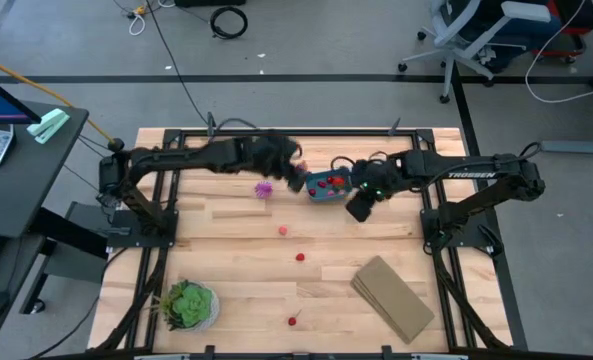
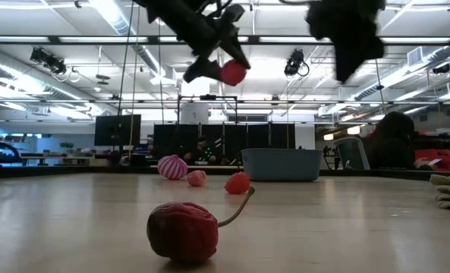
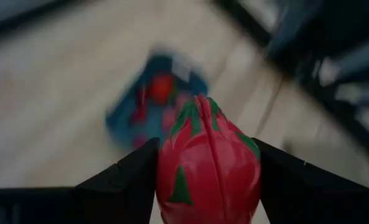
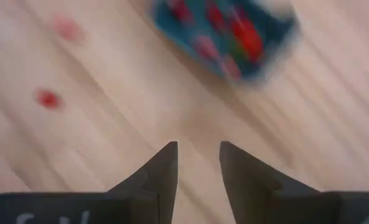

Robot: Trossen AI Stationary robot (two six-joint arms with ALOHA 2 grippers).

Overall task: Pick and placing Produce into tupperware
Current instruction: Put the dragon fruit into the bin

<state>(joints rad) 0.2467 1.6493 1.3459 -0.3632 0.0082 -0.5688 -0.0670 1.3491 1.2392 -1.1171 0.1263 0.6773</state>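
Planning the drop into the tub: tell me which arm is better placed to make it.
Left. The left gripper holds a red toy fruit with green flecks raised beside the teal-blue plastic tub, which already contains red pieces. The right gripper is empty, just past the tub's other side.

One teal tub [image 1: 328,187] sits on the bench [image 1: 236,270] with several red pieces inside, too blurred to count. Four loose pieces lie on the bench: one spiky purple [image 1: 264,188], one pink [image 1: 283,231], two red [image 1: 300,257] [image 1: 292,321]. One potted plant [image 1: 188,304], one tan folded cloth
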